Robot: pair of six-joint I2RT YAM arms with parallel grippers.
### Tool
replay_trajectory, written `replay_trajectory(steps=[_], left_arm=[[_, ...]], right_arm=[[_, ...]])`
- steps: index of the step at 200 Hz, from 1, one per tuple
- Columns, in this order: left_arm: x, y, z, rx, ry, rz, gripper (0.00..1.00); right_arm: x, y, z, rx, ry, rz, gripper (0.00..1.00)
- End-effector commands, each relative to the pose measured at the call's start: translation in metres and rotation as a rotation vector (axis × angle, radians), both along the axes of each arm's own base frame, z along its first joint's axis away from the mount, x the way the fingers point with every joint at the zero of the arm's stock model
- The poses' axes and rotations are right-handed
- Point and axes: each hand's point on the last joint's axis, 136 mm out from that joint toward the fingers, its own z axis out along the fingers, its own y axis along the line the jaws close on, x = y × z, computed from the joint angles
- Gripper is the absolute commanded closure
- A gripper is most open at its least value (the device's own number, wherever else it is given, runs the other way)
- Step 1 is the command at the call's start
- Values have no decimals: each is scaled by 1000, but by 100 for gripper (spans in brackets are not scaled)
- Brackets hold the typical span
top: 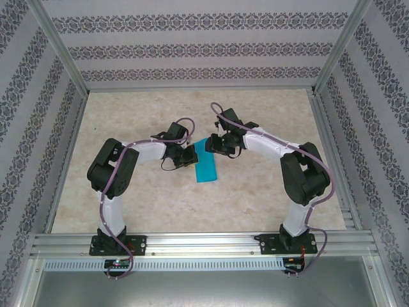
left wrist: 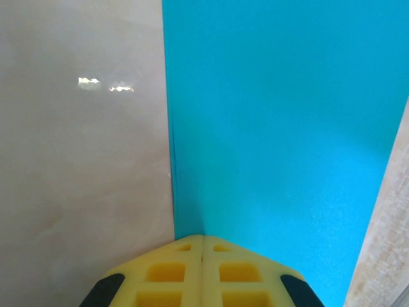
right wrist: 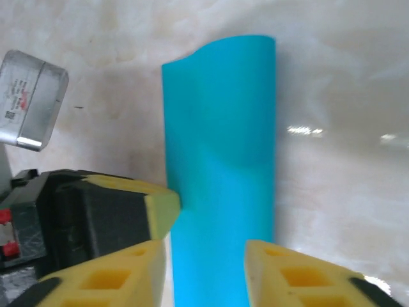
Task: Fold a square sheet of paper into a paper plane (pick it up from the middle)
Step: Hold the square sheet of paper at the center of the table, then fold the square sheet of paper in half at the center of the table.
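The square sheet of paper (top: 206,164) lies on the table as a narrow cyan strip, doubled over, its far end slightly curled (right wrist: 218,48). The paper plane is out of view. My left gripper (top: 190,155) is shut, its yellow tips (left wrist: 203,240) pressed together at the strip's long edge; I cannot tell whether paper is pinched between them. In the right wrist view the left gripper (right wrist: 163,206) touches that same edge. My right gripper (top: 215,146) hovers over the far end, open, and its two fingers straddle the strip's width (right wrist: 208,251).
The marbled table (top: 140,204) is fenced by aluminium rails (top: 192,242) and patterned walls (top: 192,38). The left wrist's black body and metal block (right wrist: 32,96) sit close beside my right fingers. Both arms meet over the table's middle.
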Motion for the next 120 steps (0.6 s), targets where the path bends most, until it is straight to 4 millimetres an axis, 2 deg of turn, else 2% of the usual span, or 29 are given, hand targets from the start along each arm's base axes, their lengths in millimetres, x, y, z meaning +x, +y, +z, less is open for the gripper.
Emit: replay_trajectory(steps=[1, 19, 36, 76, 120], left_arm=[[-47, 39, -68, 242, 193, 8, 98], [-47, 40, -68, 248, 200, 13, 98], [-47, 41, -69, 255, 206, 14, 99], [-52, 45, -74, 273, 230, 25, 100], [-59, 53, -80, 318, 265, 41, 100]], right_arm=[[-4, 30, -3, 71, 29, 79, 79], [-5, 38, -16, 66, 71, 82, 93], [-5, 41, -28, 52, 103, 81, 100], [-8, 40, -46, 17, 145, 85, 100], [-12, 23, -65, -54, 172, 80, 100]])
